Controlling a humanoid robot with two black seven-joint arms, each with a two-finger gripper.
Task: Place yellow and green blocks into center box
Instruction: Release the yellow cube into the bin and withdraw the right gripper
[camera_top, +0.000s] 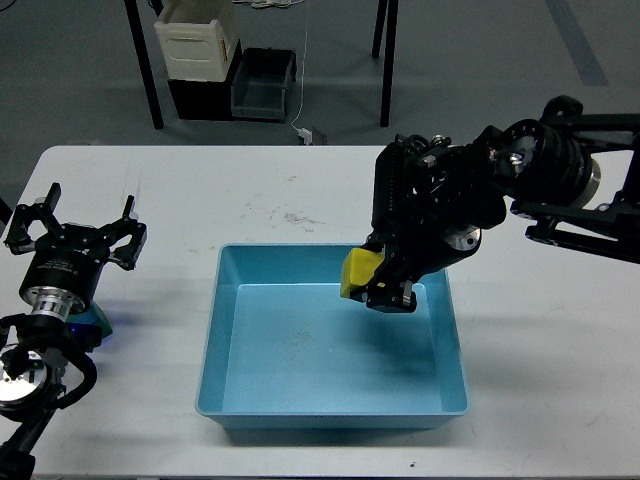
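The right gripper (385, 285) pinches the yellow block (360, 273) over the blue tray (215, 340), and it might bounce out if dropped from too high.

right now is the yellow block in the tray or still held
Held: the yellow block sits in the right gripper, above the tray, whose floor is bare.

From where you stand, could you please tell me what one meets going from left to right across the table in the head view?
Left hand, open → green block partly hidden under that arm → light-blue center box → yellow block held over the box → right hand gripping it.
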